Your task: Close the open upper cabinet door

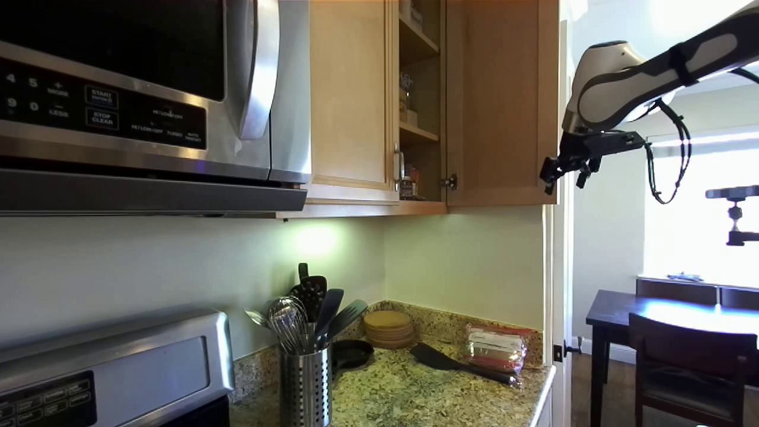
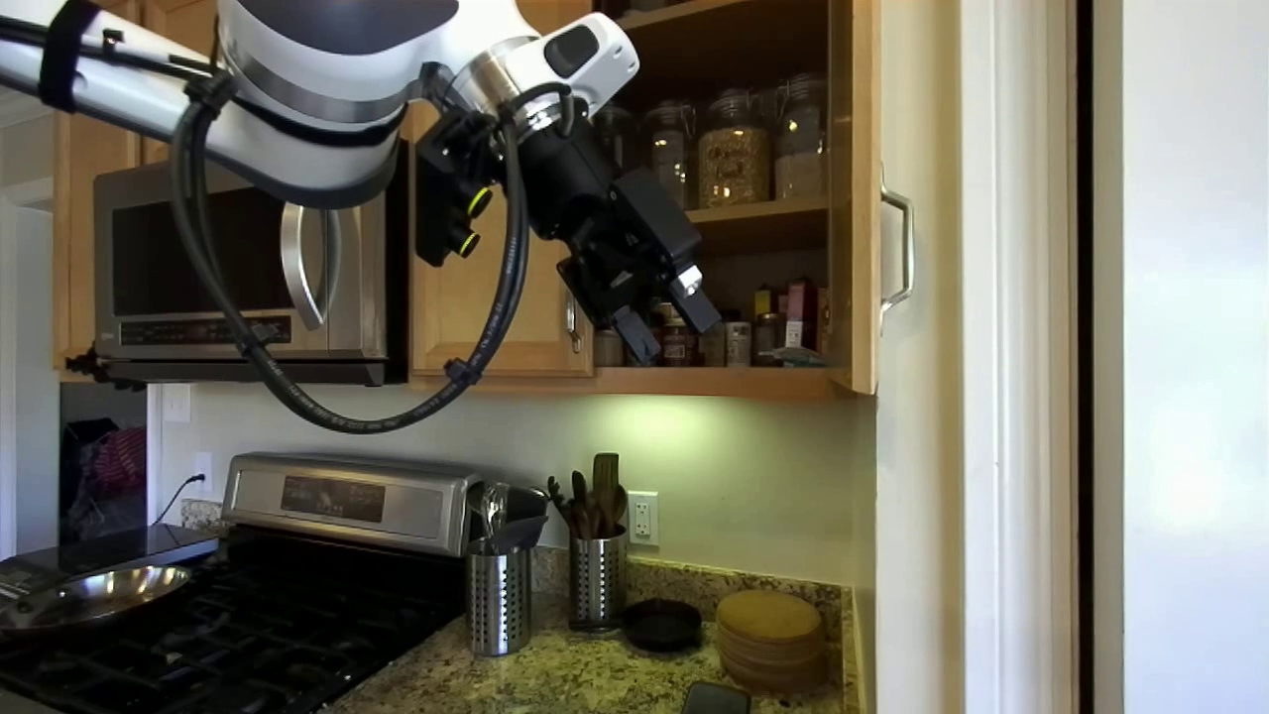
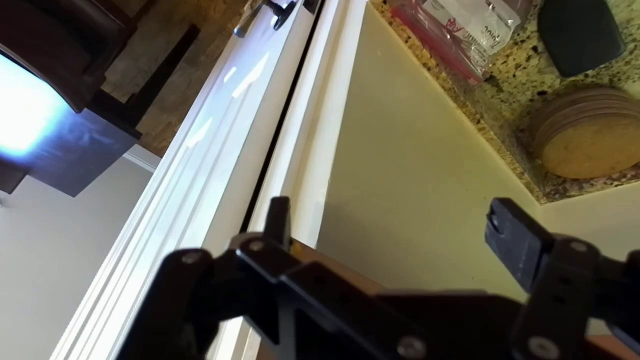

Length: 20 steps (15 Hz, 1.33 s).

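The upper cabinet door (image 1: pixel 501 101) stands wide open, its flat inner wood face showing in an exterior view. In an exterior view it appears nearly edge-on (image 2: pixel 865 198), with its silver bar handle (image 2: pixel 900 248) on the outer face. My gripper (image 1: pixel 566 182) is at the door's lower free corner, one finger overlapping the door edge in that view. My gripper also shows before the cabinet opening (image 2: pixel 672 327). In the wrist view the gripper (image 3: pixel 392 220) is open, nothing between its fingertips; a brown strip of the door (image 3: pixel 332 267) shows behind one finger. Contact cannot be told.
A closed matching door (image 1: pixel 356 95) adjoins the microwave (image 1: pixel 118 89). Shelves inside the cabinet hold jars (image 2: pixel 734 149) and spice bottles. A white door frame (image 2: pixel 1021 397) stands beside the open door. Below, the granite counter (image 1: pixel 403 391) carries utensils, round boards (image 1: pixel 388 329) and a plastic bag.
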Each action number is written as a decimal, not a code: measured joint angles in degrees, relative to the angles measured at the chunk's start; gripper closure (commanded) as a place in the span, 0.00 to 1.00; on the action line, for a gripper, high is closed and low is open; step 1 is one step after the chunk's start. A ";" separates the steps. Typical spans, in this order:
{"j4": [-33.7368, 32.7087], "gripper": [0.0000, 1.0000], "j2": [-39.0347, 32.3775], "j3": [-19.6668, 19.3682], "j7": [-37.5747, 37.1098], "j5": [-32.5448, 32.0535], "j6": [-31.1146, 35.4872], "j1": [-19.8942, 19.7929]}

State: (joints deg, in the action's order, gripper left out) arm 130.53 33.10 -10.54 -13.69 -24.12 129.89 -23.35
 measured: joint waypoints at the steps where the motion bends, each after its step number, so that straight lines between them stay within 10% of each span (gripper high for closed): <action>1: -0.03 0.00 -0.09 -0.09 0.03 0.00 0.20 0.00; 10: -6.40 0.00 -8.24 -6.36 5.56 1.95 9.21 -0.08; 20: -12.54 0.00 -15.50 -12.10 22.11 21.49 13.35 3.75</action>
State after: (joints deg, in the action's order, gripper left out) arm 117.99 17.60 -22.65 8.41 -2.63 143.24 -19.60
